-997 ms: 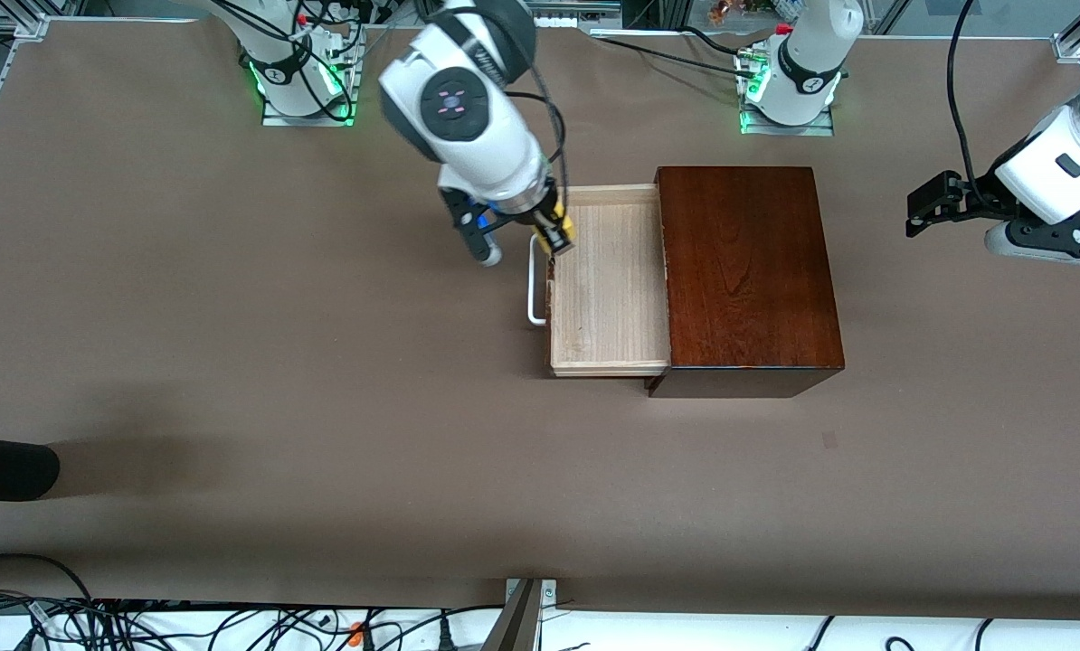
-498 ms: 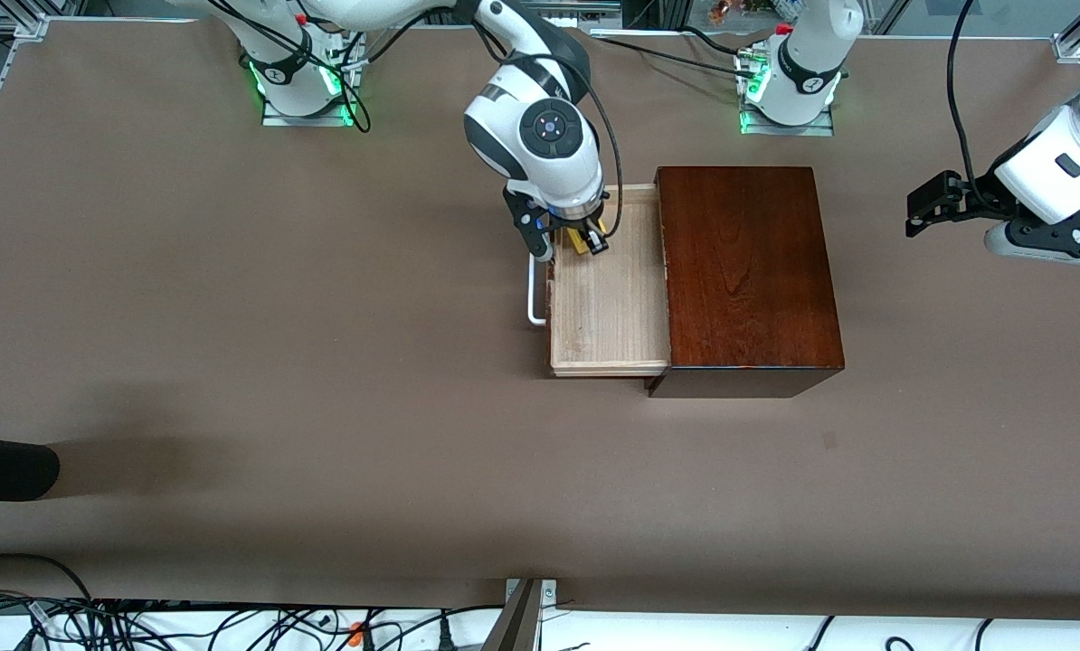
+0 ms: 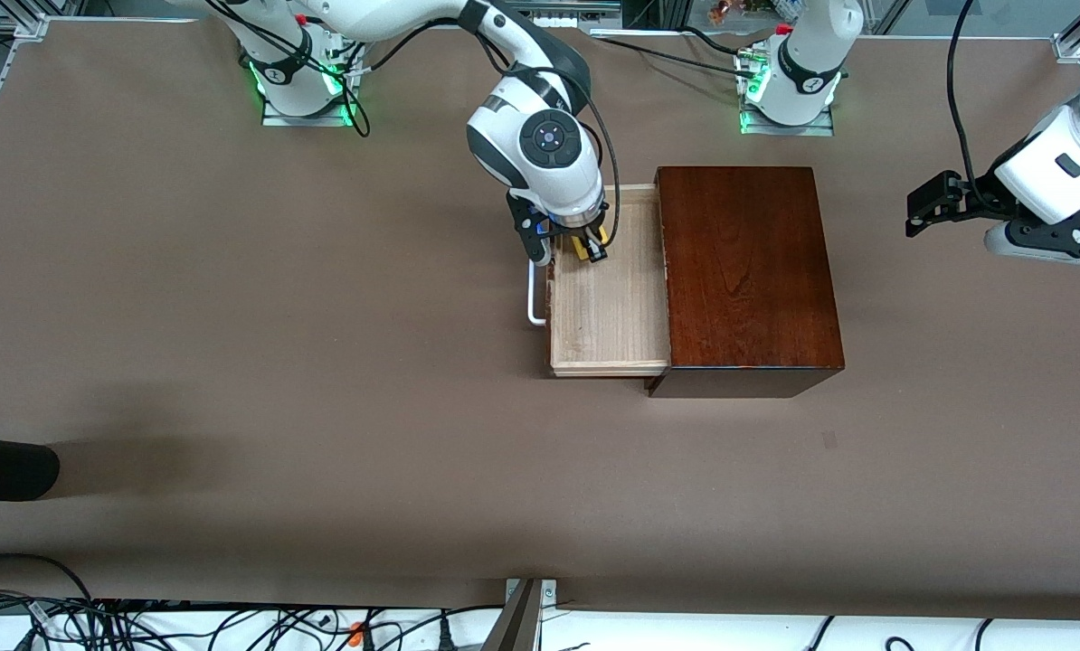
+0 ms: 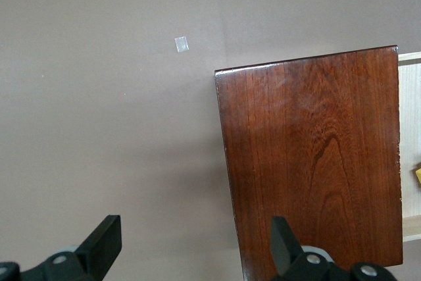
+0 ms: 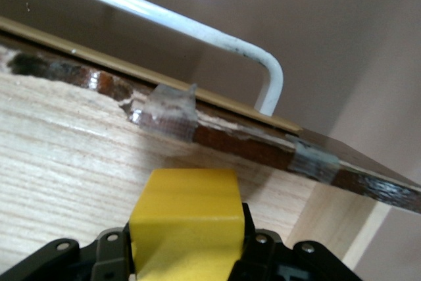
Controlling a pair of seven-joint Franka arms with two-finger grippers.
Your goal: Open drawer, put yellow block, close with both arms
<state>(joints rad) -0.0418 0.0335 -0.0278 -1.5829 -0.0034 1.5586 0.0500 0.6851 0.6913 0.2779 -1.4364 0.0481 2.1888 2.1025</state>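
Note:
The drawer (image 3: pixel 608 312) stands pulled out of the dark reddish-brown box (image 3: pixel 748 267), its white bar handle (image 3: pixel 533 289) toward the right arm's end. My right gripper (image 3: pixel 586 248) is shut on the yellow block (image 3: pixel 583 242), low over the tray's corner nearest the bases. In the right wrist view the block (image 5: pixel 185 215) sits between the fingers, over the pale floor (image 5: pixel 66 156) and just inside the handle (image 5: pixel 197 31). My left gripper (image 3: pixel 931 206) waits open and empty over the table at the left arm's end; its view shows the box top (image 4: pixel 316 156).
A small tape patch (image 4: pixel 181 44) lies on the brown table, nearer the front camera than the box. A black object (image 3: pixel 6 467) juts in at the right arm's end. Cables run along the table edge nearest the camera.
My right gripper has moved with the yellow block from above the handle to over the tray and has come lower. The left arm has not moved.

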